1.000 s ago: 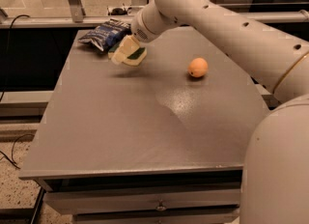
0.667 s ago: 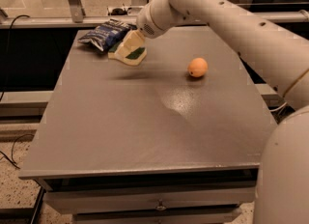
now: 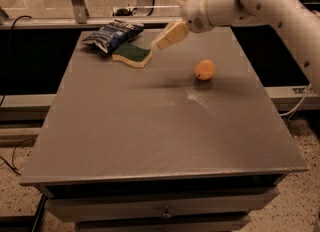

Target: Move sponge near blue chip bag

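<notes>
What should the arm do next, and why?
Probably lift the end effector up and away. The sponge lies flat on the table right beside the blue chip bag. The end effector hovers just to the right of the sponge, apart from it, so nothing looks left to place.

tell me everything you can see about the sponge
The sponge is flat with wavy edges, a dark green scouring top over a pale yellow foam base. It lies green side up on the grey table, near the far edge, right beside the blue chip bag; whether the two touch cannot be told. The gripper hovers just off its right end and appears clear of it. It looks whole and unsquashed.
</notes>
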Controlling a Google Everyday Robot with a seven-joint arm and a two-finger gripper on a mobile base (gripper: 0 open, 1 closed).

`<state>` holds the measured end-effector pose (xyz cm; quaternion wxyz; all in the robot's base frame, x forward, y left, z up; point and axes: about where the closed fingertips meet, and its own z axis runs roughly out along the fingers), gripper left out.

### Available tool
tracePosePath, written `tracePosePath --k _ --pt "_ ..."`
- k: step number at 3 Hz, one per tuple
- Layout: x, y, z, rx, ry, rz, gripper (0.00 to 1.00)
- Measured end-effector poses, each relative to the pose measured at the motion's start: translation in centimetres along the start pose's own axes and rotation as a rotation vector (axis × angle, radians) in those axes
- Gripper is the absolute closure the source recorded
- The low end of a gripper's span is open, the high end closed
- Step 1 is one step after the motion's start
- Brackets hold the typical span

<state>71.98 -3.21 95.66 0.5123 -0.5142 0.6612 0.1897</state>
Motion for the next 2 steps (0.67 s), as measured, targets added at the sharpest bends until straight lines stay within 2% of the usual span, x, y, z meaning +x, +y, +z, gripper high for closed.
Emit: tracePosePath --k 1,2 --pt "0.44 -2.13 -7.45 0.093 -0.049 -0.033 0.0" --pt "0.77 -2.23 -7.75 0.097 -0.044 -0.03 0.0"
